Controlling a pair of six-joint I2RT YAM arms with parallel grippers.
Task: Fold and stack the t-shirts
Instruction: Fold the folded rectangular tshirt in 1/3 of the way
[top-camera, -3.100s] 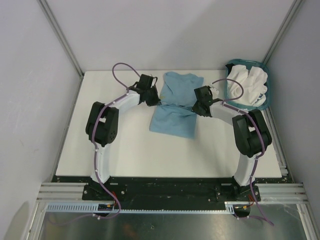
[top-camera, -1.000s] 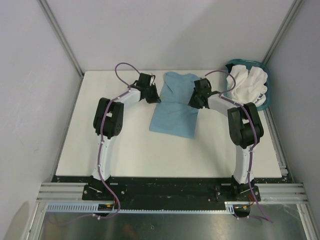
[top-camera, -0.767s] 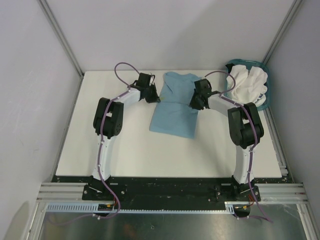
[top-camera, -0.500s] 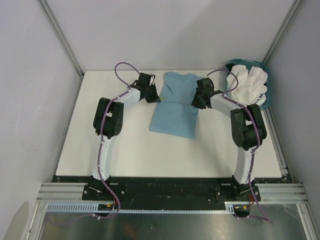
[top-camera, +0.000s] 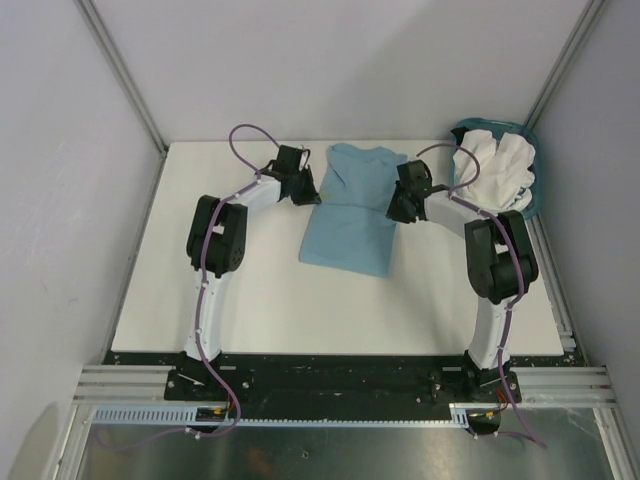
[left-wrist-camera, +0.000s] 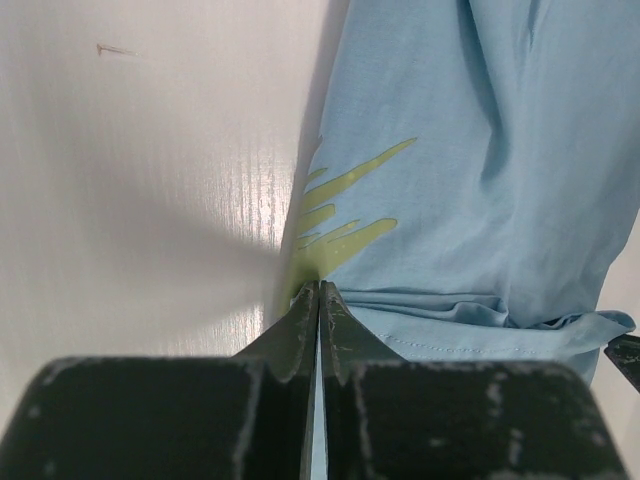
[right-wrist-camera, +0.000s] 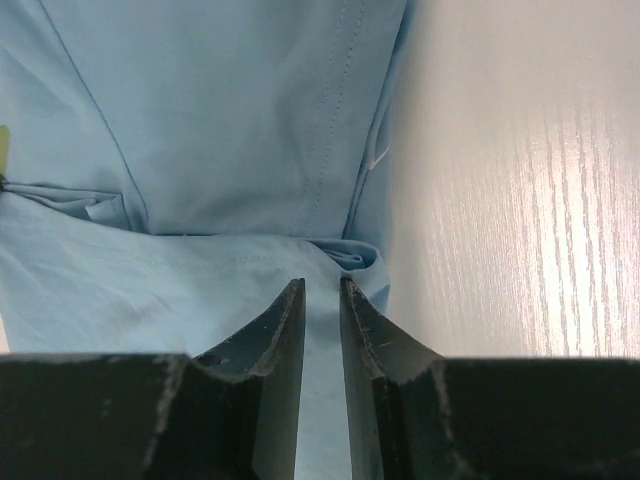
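The light blue t-shirt (top-camera: 352, 206) lies mid-table, its long axis running near to far, between my grippers. My left gripper (left-wrist-camera: 318, 296) is pinched shut on its left edge; my right gripper (right-wrist-camera: 321, 293) is slightly parted over its right-hand fold. Far right, the teal basket (top-camera: 529, 200) holds white t-shirts (top-camera: 496, 168).

Shirt (top-camera: 352, 208) mid-table (top-camera: 250, 300) between 2 hands, basket (top-camera: 527, 200) of shirts (top-camera: 495, 165) at far right.
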